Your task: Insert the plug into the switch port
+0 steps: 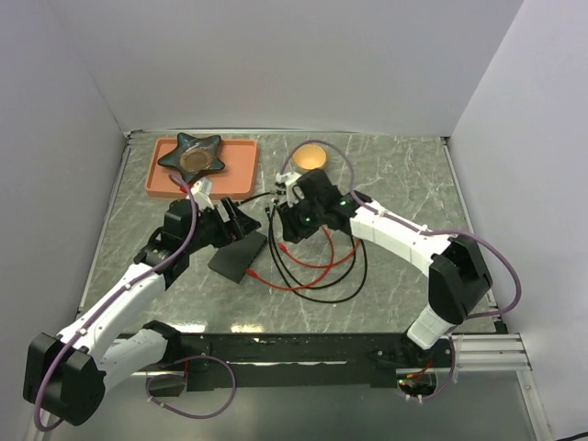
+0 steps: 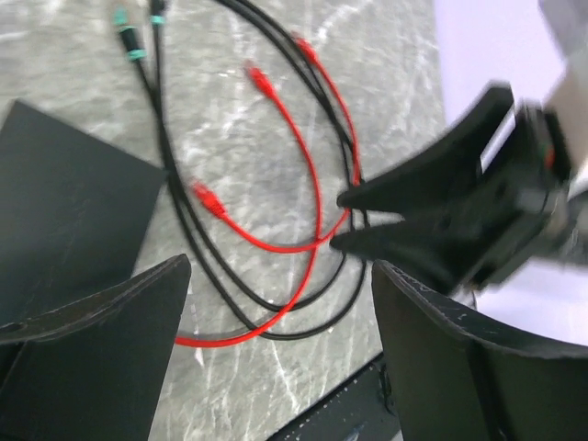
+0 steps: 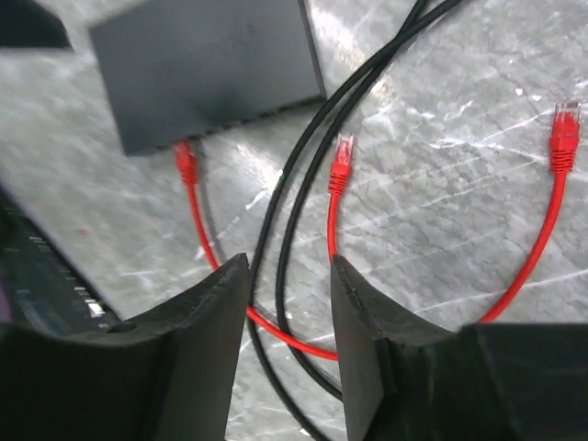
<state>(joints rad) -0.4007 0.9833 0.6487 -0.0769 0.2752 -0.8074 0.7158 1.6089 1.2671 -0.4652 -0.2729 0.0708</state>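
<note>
The flat black switch box [image 1: 237,257] lies at mid-table and also shows in the left wrist view [image 2: 64,202] and the right wrist view [image 3: 211,64]. Its port edge [image 3: 257,115] faces my right gripper. One red plug [image 3: 184,161] lies with its tip against that edge; I cannot tell if it is seated. Another red plug [image 3: 342,152] lies loose just ahead of my right gripper [image 3: 287,276], which is open, empty, and hovers over the red and black cables. My left gripper [image 2: 280,303] is wide open and empty, just beyond the box [image 1: 234,219].
A salmon-pink tray [image 1: 243,170] with a dark star-shaped dish [image 1: 193,154] stands at the back left. An orange round cup [image 1: 310,156] stands behind the right gripper. Black cables with teal plugs [image 2: 133,46] and a third red plug [image 3: 563,124] lie on the table.
</note>
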